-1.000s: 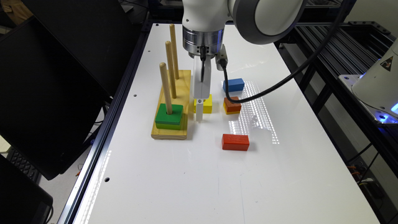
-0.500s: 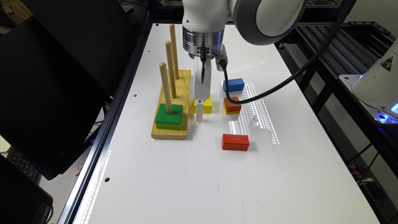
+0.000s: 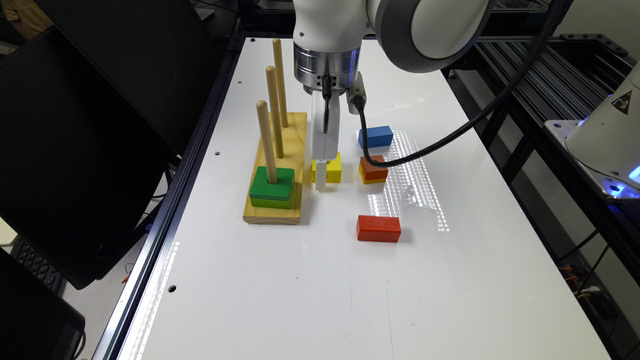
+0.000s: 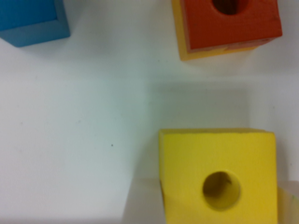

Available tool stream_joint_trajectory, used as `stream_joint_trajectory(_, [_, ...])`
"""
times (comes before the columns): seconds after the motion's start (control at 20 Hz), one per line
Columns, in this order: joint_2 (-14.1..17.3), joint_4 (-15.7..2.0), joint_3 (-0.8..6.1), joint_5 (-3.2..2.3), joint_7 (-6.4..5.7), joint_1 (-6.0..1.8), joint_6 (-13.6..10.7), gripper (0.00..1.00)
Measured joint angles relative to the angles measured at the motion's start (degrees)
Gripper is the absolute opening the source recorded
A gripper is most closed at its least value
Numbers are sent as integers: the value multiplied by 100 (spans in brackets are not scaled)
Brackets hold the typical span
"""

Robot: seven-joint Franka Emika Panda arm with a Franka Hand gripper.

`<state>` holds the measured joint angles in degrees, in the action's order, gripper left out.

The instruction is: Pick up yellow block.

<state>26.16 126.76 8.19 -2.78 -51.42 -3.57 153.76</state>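
Observation:
The yellow block (image 3: 334,167) lies on the white table (image 3: 320,290) between the wooden peg board and the orange block. In the wrist view the yellow block (image 4: 217,172) shows its round centre hole, with a pale finger beside each of two opposite sides. My gripper (image 3: 325,177) hangs straight down over it, reaching to table level, and is open around the block. The block still rests on the table.
A wooden peg board (image 3: 272,212) with three upright pegs holds a green block (image 3: 271,186) on the nearest peg. An orange holed block (image 3: 373,168) sits close beside the yellow one, a blue block (image 3: 375,136) behind it, a red block (image 3: 378,228) nearer the front.

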Motion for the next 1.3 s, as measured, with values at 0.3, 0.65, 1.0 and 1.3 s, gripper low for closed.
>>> stream_joint_trajectory(0.3, [-1,0,0,0,0,0,0,100])
stream_joint_trajectory(0.65, [-1,0,0,0,0,0,0,100])
stream_joint_trajectory(1.0, [-1,0,0,0,0,0,0,100])
stream_joint_trajectory(1.3, [-1,0,0,0,0,0,0,0])
